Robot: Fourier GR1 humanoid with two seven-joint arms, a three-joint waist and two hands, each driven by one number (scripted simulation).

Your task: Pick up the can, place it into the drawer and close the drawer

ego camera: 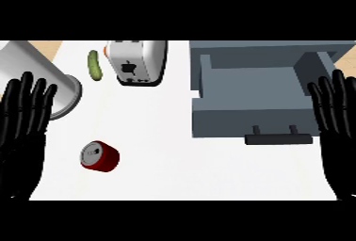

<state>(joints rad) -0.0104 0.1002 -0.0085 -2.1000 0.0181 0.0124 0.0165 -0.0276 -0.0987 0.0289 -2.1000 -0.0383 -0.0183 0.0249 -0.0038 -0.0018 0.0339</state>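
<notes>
A red can (100, 156) with a silver top lies on the white counter at the lower left. The grey drawer (240, 115) stands pulled open at the right, its dark handle (277, 138) facing me and nothing visible inside. My left hand (21, 122) rests open at the left edge, fingers up, a short way left of the can. At the right edge my right hand (338, 127) rests open as well, beside the drawer's right side. Neither hand touches anything.
A white toaster (136, 61) stands at the back centre with a green cucumber (94, 65) to its left. A large grey cylindrical container (52, 77) lies at the back left, near my left hand's fingertips.
</notes>
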